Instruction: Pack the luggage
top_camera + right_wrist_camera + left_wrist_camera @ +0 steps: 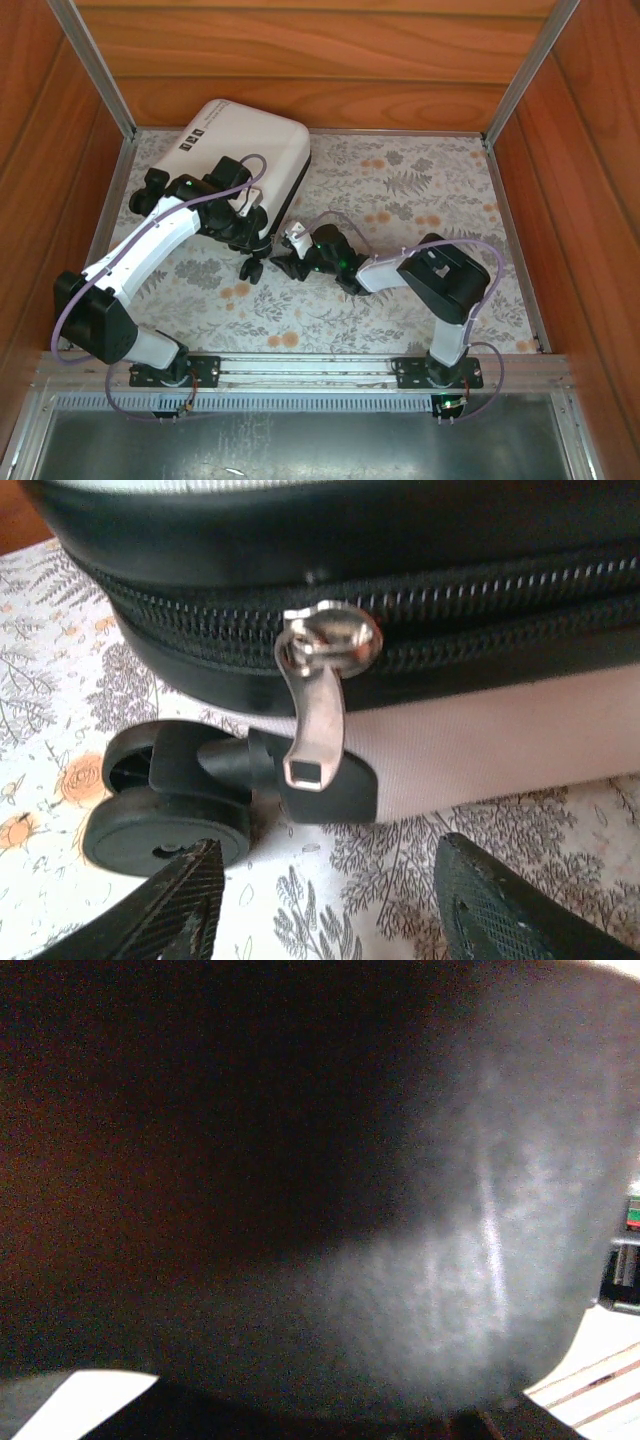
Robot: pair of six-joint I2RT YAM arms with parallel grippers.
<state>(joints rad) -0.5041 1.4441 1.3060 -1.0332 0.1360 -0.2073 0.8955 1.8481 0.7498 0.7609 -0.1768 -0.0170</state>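
Observation:
The luggage (pixel 245 140) is a white hard-shell suitcase lying flat at the back left of the floral cloth. My left gripper (pixel 240 215) rests at its near edge. In the left wrist view a dark blurred surface (pixel 250 1160) sits right against the lens and hides the fingers. My right gripper (pixel 290 250) points left at the case's near corner. Close up, the pale shell (pixel 500 740) carries a black zipper band with a silver zipper pull (pixel 318 700) hanging down beside a black wheel (pixel 160 830). My right gripper (pixel 325 900) stands open just short of the pull, touching nothing.
Wooden walls (pixel 320 60) enclose the table on three sides, with metal posts in the back corners. A metal rail (pixel 320 368) runs along the near edge by the arm bases. Bare floral cloth (pixel 430 190) lies to the right of the case.

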